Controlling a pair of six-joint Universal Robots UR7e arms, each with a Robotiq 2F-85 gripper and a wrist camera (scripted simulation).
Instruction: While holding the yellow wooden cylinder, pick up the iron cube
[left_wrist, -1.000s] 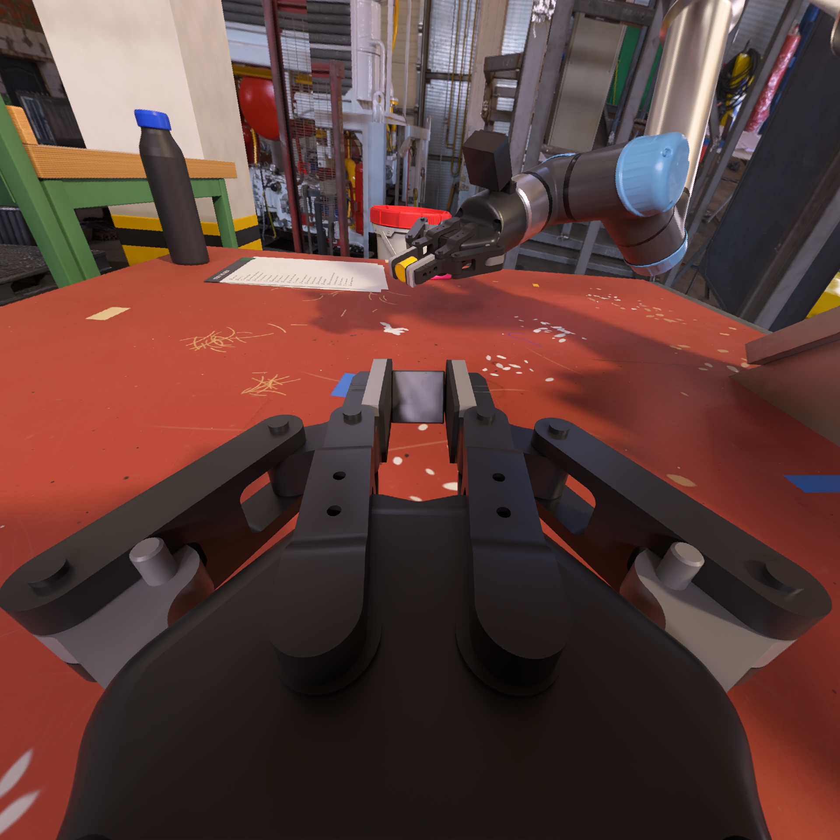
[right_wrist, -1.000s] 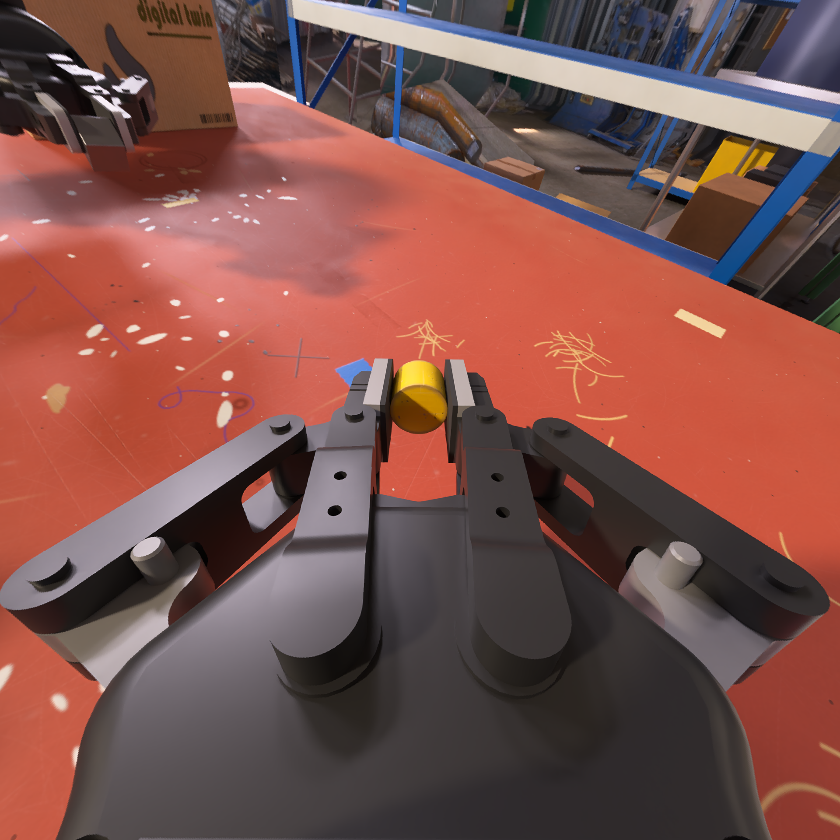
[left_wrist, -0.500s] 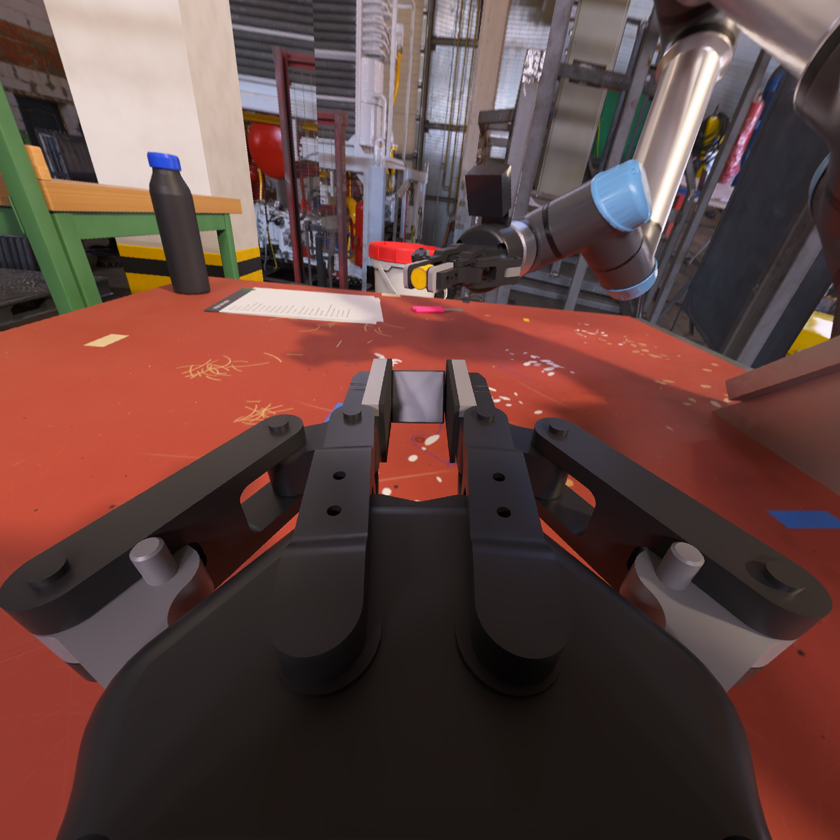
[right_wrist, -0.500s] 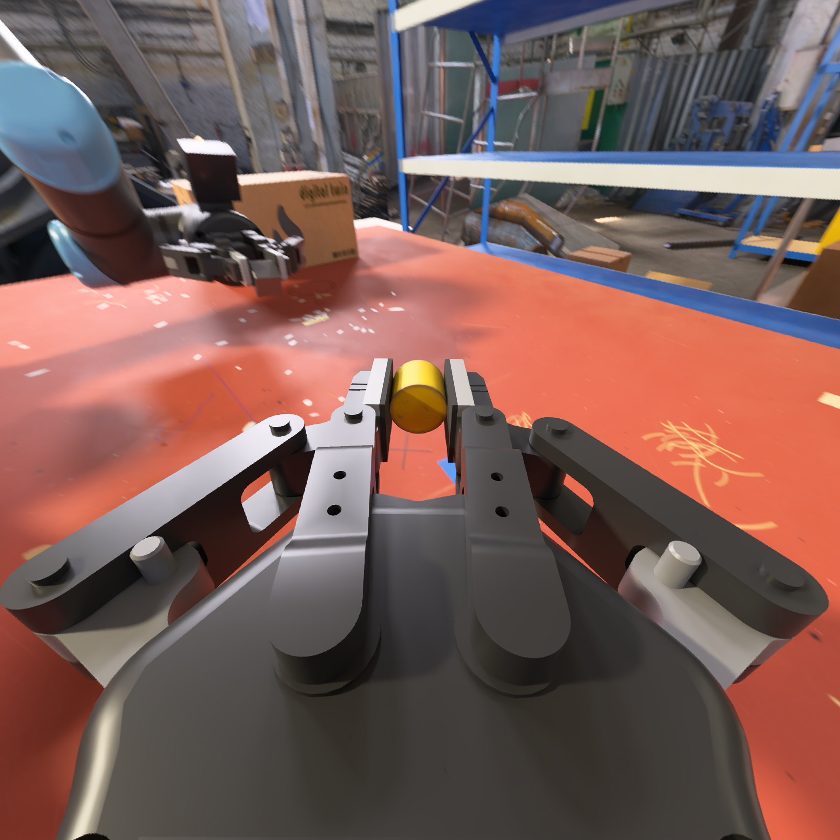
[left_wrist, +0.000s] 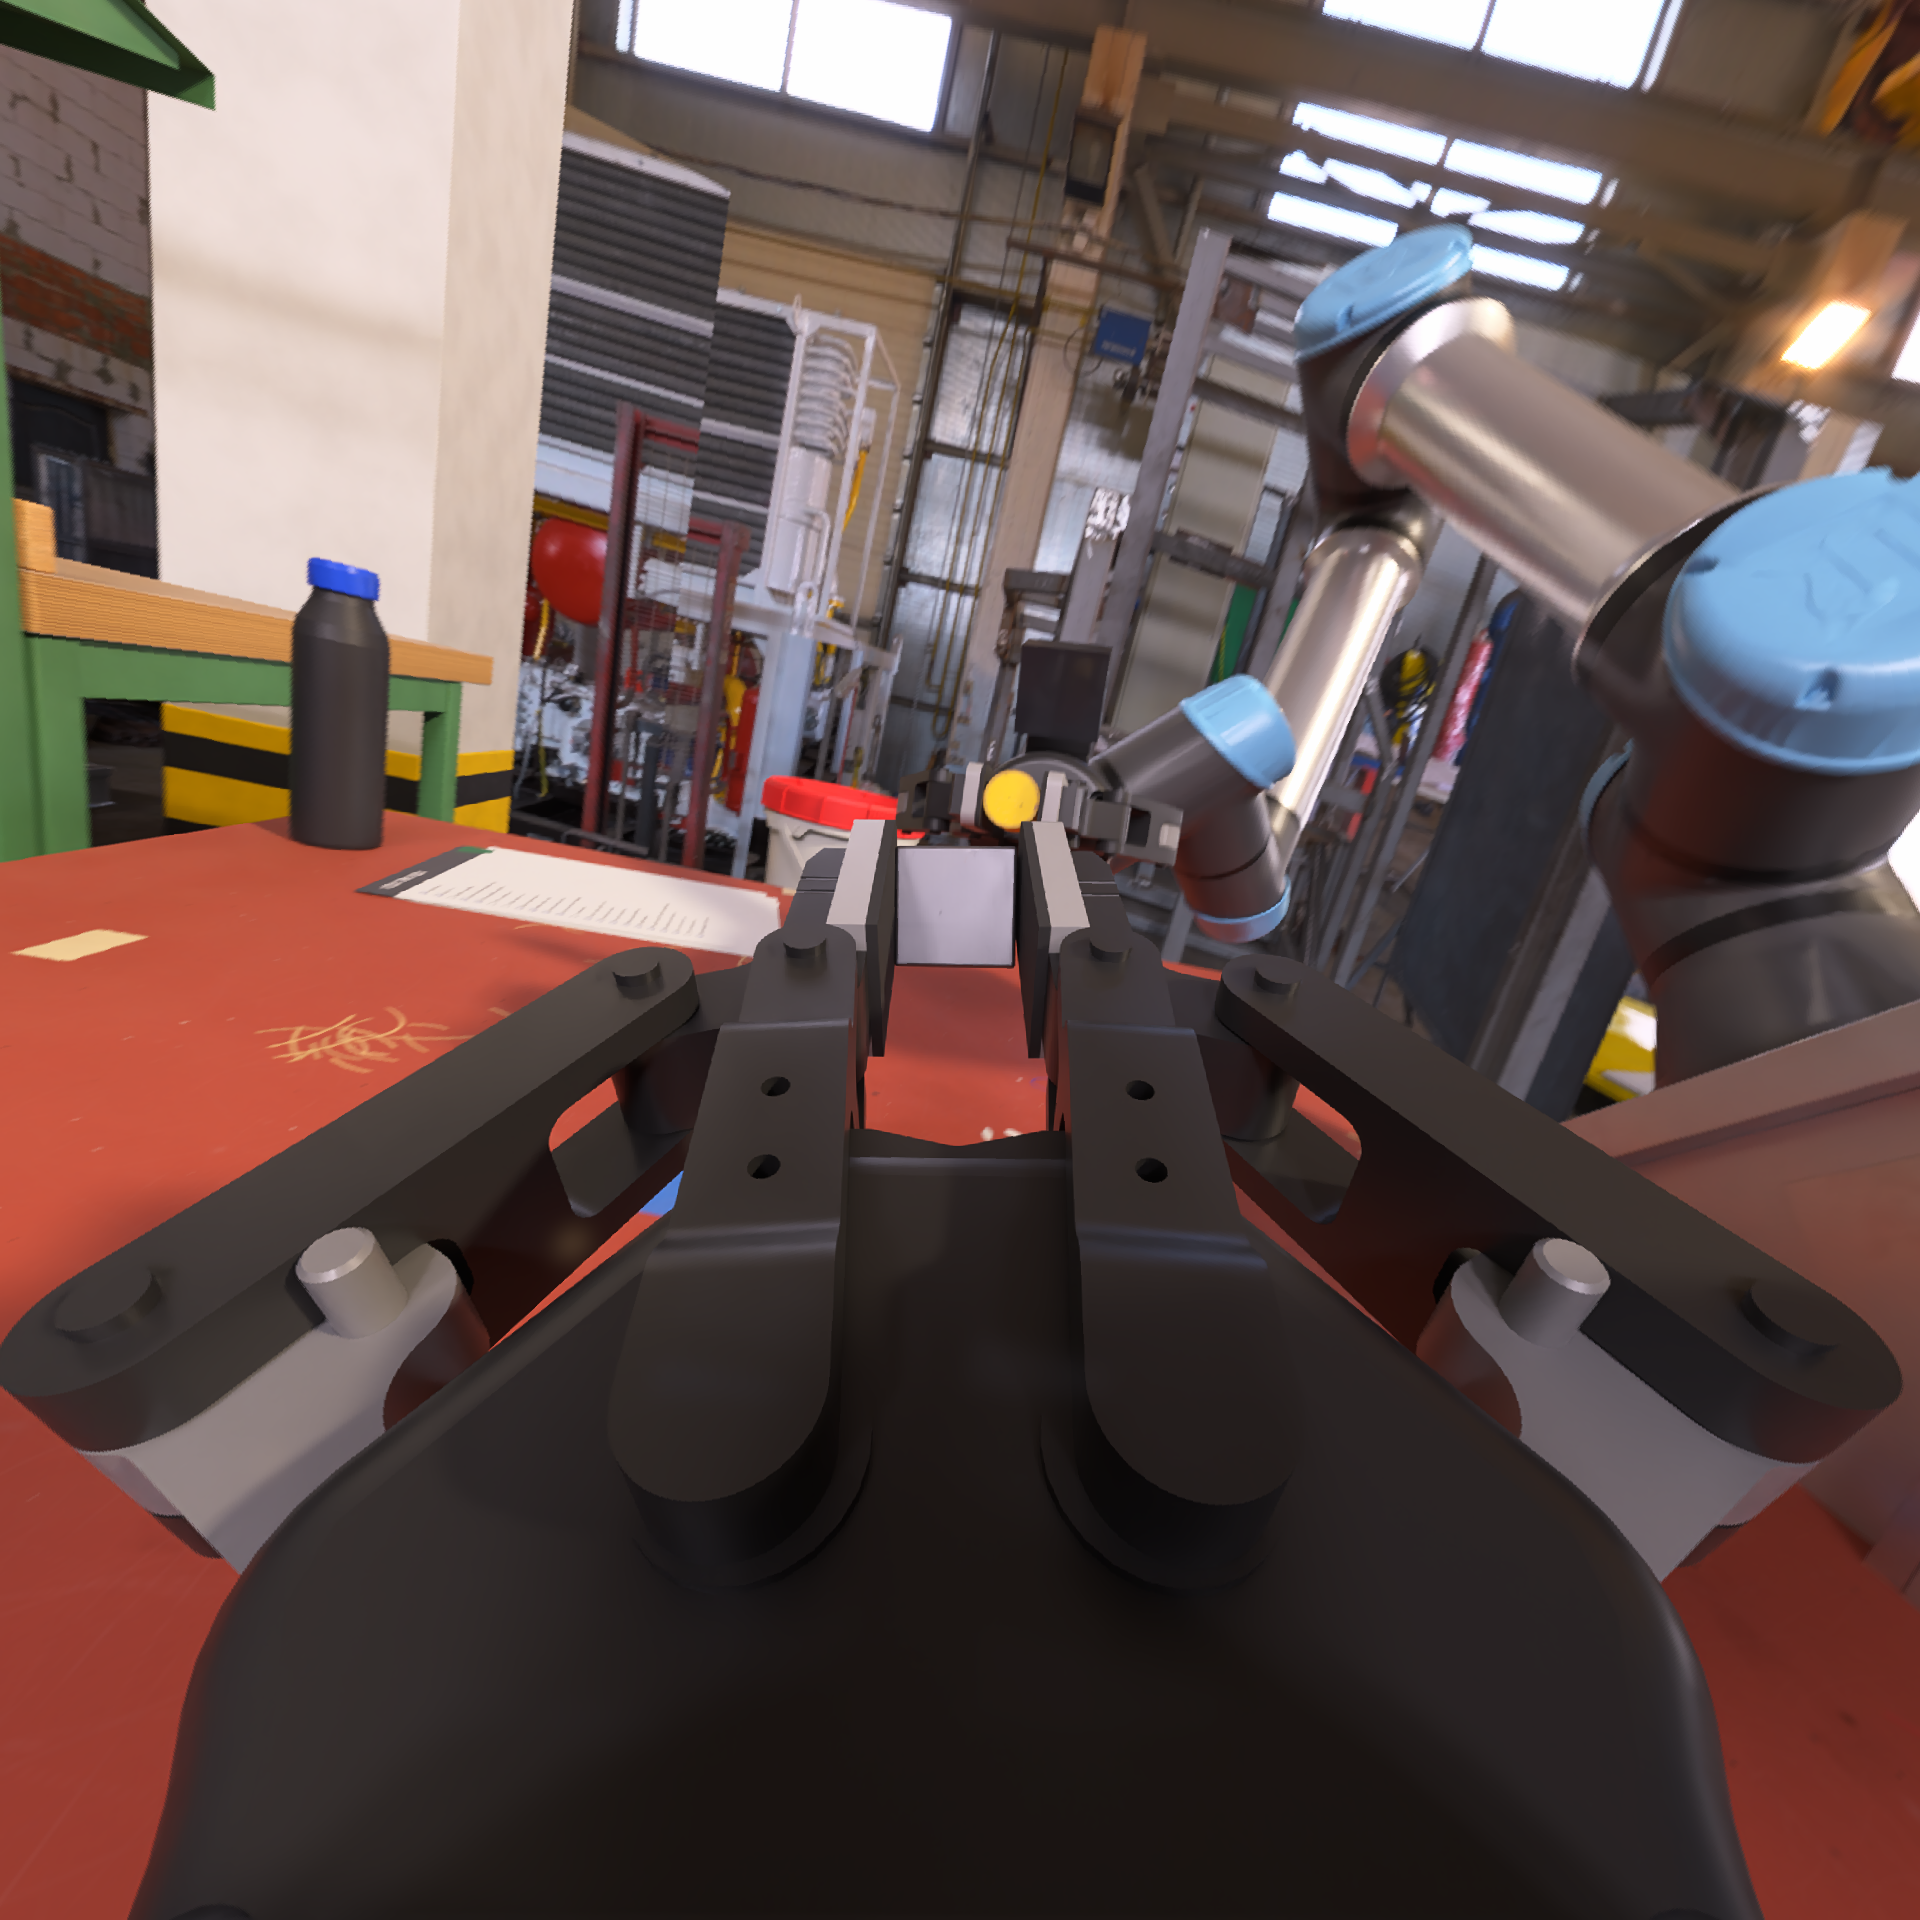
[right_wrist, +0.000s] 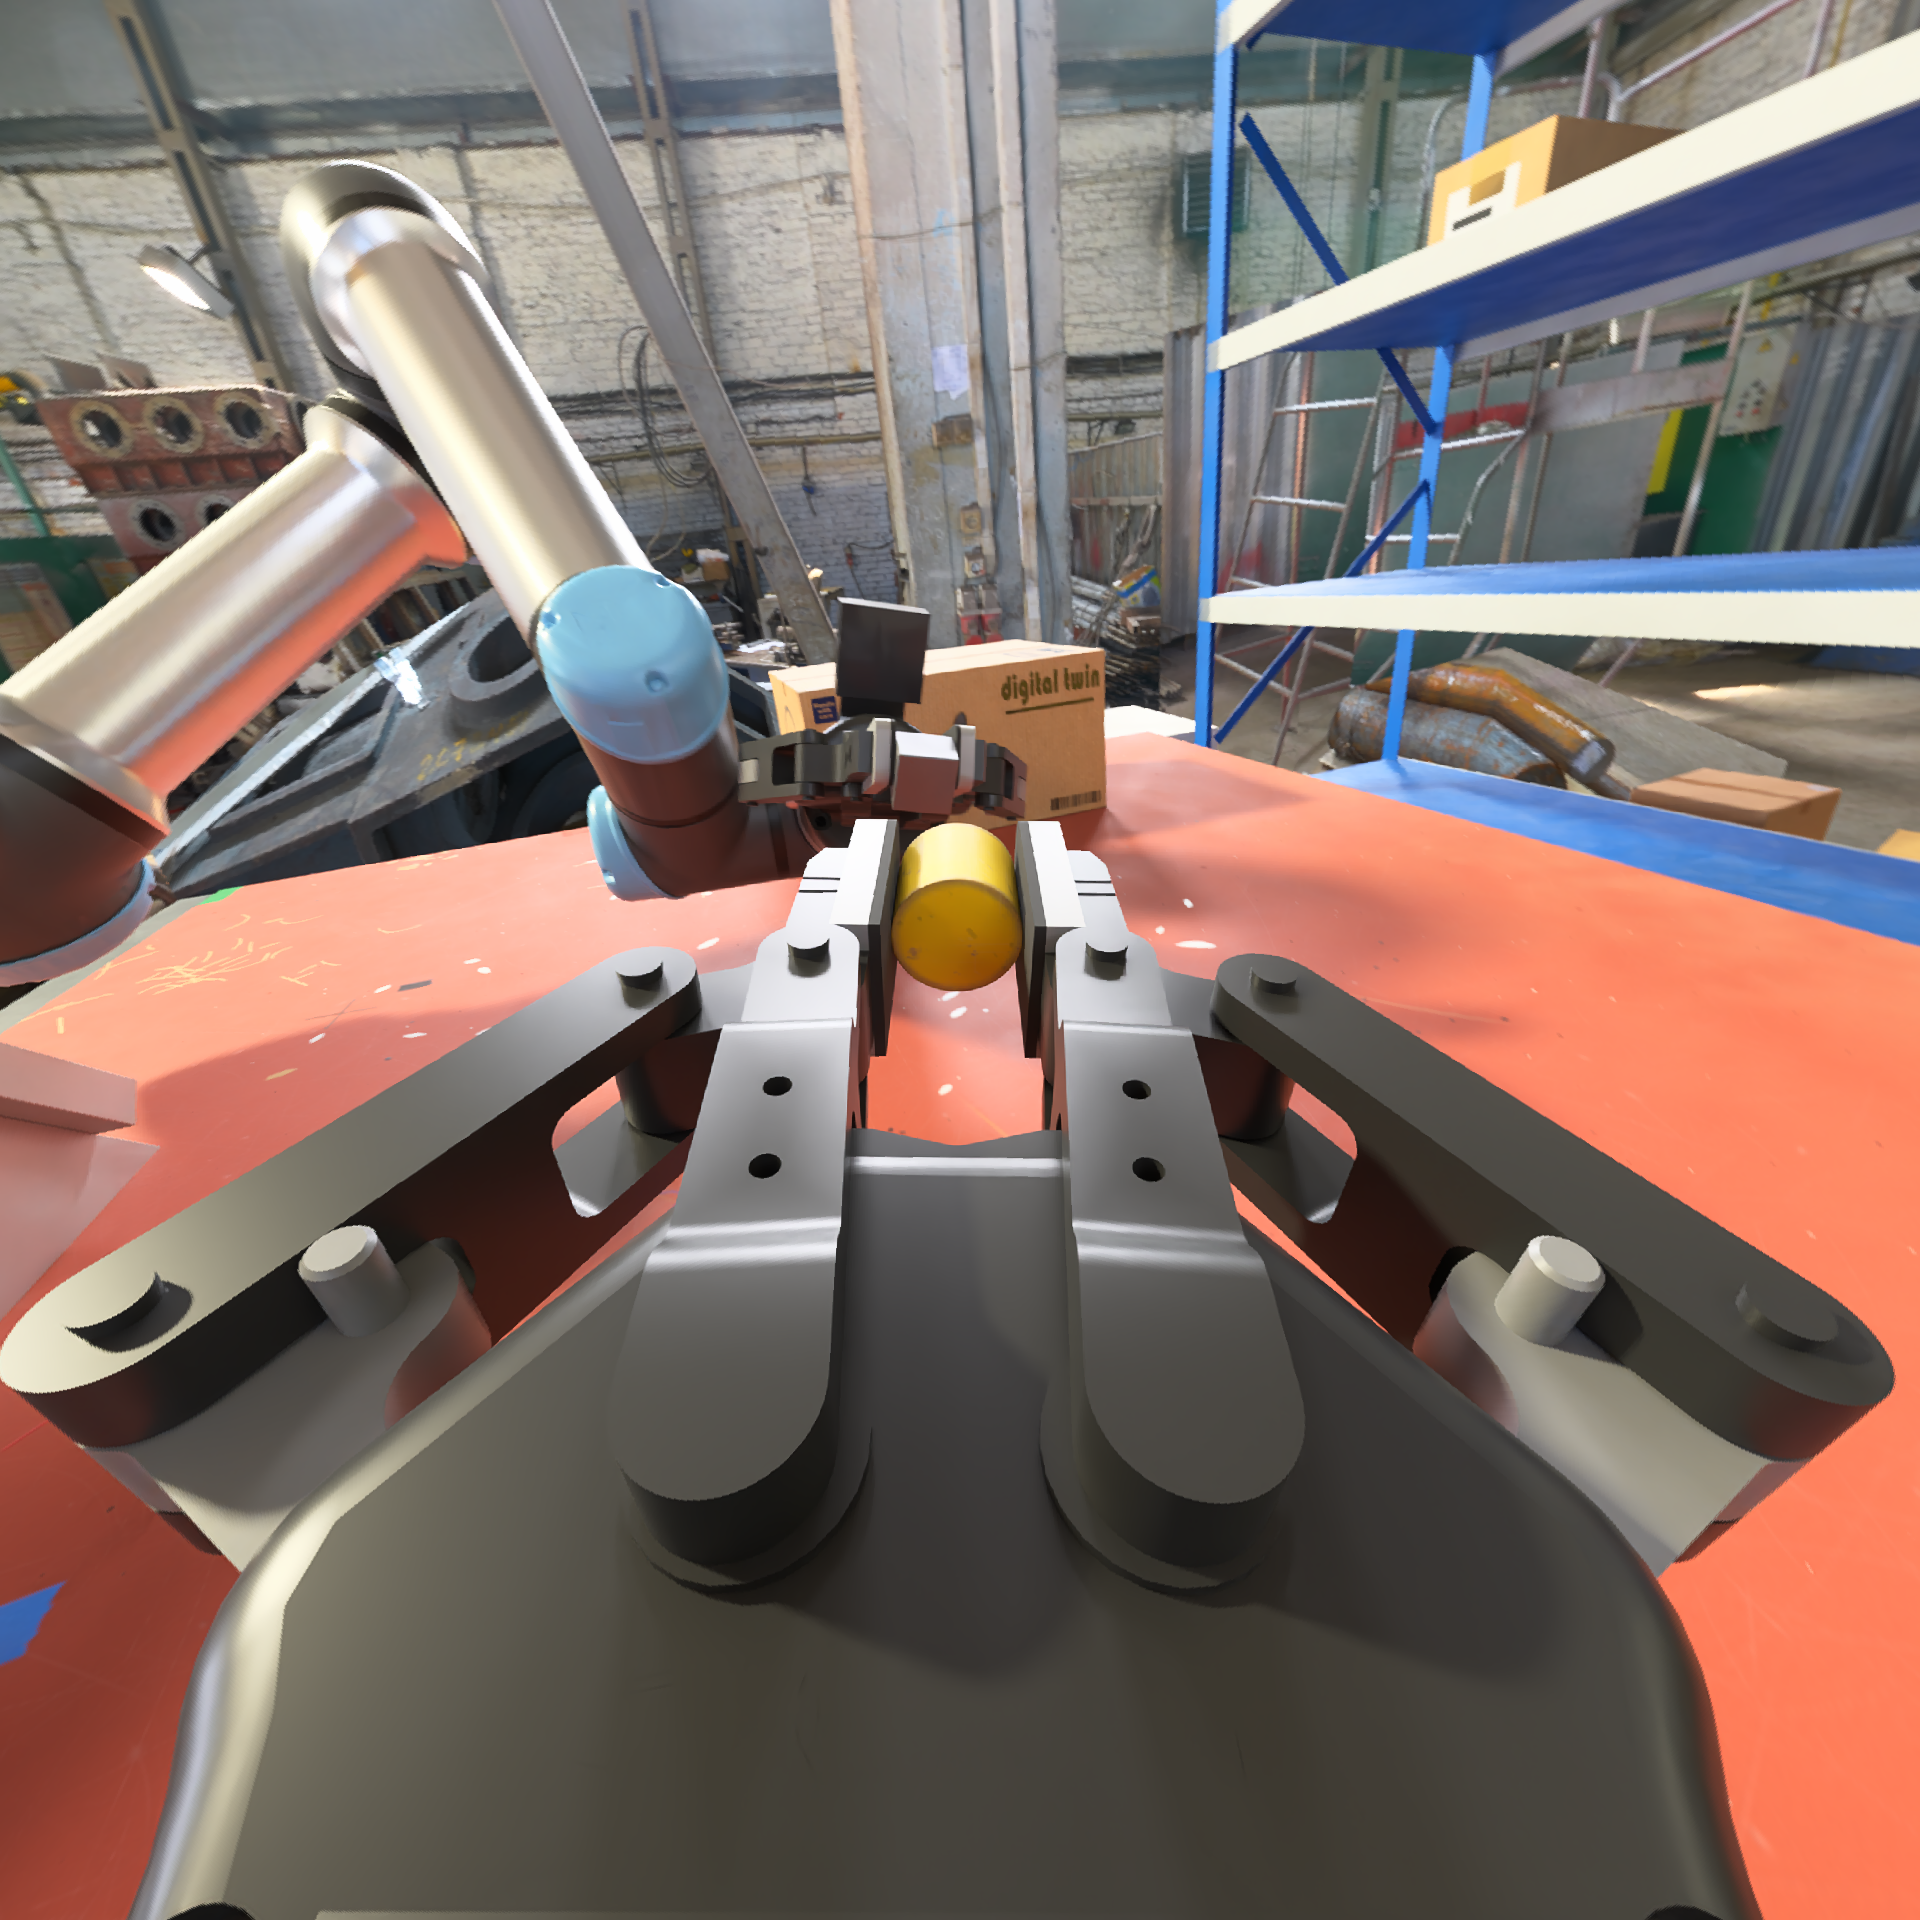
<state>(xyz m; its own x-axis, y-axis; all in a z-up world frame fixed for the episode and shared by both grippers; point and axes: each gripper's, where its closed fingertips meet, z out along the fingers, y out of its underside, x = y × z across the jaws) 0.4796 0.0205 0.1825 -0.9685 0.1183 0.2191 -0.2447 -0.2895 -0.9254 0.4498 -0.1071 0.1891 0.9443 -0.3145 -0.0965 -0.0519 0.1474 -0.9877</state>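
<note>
My left gripper (left_wrist: 955, 896) is shut on the grey iron cube (left_wrist: 954, 906) and holds it well above the red table (left_wrist: 208, 1039). My right gripper (right_wrist: 956, 894) is shut on the yellow wooden cylinder (right_wrist: 956, 906), also held above the table. The two grippers face each other. The right gripper with the cylinder's yellow end (left_wrist: 1010, 798) shows just behind the cube in the left wrist view. The left gripper with the cube (right_wrist: 923, 776) shows just beyond the cylinder in the right wrist view.
A dark bottle with a blue cap (left_wrist: 339, 707) and a white sheet (left_wrist: 582, 896) lie at the table's far edge. A cardboard box (right_wrist: 1023, 727) stands behind the left gripper. A brown box corner (left_wrist: 1766, 1164) sits at the right. Blue shelving (right_wrist: 1558, 603) stands beyond the table.
Both grippers have lifted and tilted up toward level, each keeping its object. They now point at each other, and the table has dropped lower in both views.
</note>
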